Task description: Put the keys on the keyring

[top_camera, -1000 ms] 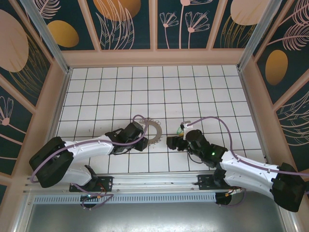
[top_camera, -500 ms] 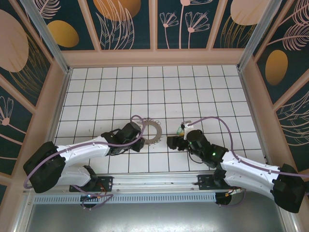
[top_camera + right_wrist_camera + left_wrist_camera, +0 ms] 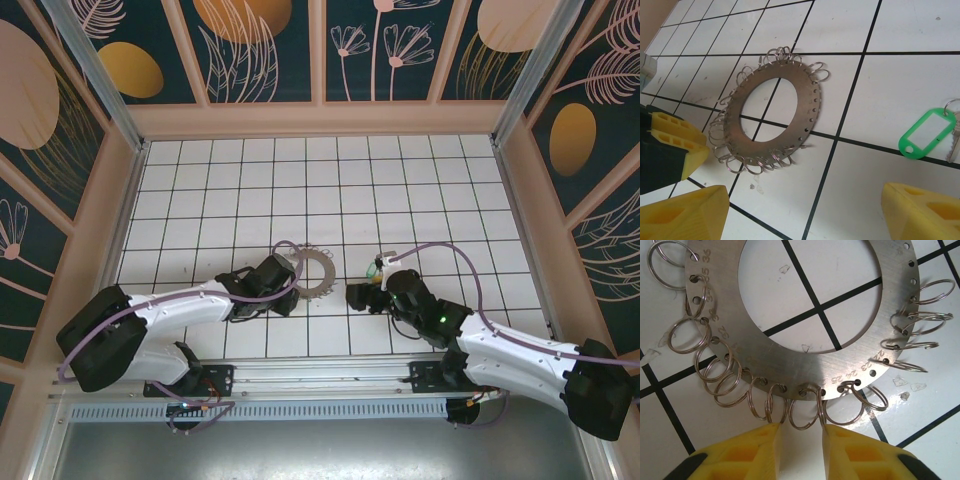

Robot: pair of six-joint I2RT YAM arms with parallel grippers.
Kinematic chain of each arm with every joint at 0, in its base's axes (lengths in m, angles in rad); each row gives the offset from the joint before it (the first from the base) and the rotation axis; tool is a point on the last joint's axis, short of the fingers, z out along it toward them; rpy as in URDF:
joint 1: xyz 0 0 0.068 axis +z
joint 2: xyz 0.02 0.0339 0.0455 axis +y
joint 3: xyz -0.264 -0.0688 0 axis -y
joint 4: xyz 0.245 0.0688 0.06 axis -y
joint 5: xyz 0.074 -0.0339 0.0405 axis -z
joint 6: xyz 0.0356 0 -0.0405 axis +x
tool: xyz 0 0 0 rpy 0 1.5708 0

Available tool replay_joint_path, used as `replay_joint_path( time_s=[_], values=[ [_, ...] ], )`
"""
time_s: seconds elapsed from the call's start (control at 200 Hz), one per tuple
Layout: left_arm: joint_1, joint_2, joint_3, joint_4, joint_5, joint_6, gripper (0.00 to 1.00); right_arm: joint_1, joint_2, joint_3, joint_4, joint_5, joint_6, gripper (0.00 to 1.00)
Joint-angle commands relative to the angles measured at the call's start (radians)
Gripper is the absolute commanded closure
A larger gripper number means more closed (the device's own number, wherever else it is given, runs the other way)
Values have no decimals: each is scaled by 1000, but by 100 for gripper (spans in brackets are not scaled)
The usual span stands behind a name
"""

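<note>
On the tiles [image 3: 200, 180], keyring [image 3: 805, 367] lies before left tool [image 3: 799, 437], green-tagged key [image 3: 927, 132] before right tool [image 3: 805, 192]; both parted.

table [image 3: 200, 200]: keyring [image 3: 330, 272] [image 3: 790, 365] [image 3: 806, 110] flat on it, about centre. tagged key [image 3: 373, 270] [image 3: 927, 134] right of keyring, apart. left gripper [image 3: 799, 432] at keyring's near-left rim. right gripper [image 3: 802, 200] on the near side of the key.
</note>
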Motion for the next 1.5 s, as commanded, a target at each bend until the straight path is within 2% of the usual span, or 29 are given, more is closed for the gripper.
replay_joint_path(
  time_s=[0.0, 0.41, 0.831, 1.176, 1.491],
  values=[
    [-7, 21, 12, 11, -23, 21, 70, -7, -12, -10, 14, 21, 3, 20],
    [-6, 70, 32, 40, -56, 40, 67, -7, -20, -12, 7, 25, 5, 20],
    [-6, 41, 41, 71, -55, 34, 66, -8, -24, -14, 7, 25, 6, 19],
    [-6, 58, 54, 56, -96, 22, 69, -8, -51, -22, -10, 31, 11, 20],
    [-7, 58, 49, 60, -90, 16, 74, -7, -49, -16, -5, 29, 5, 19]
  ],
)
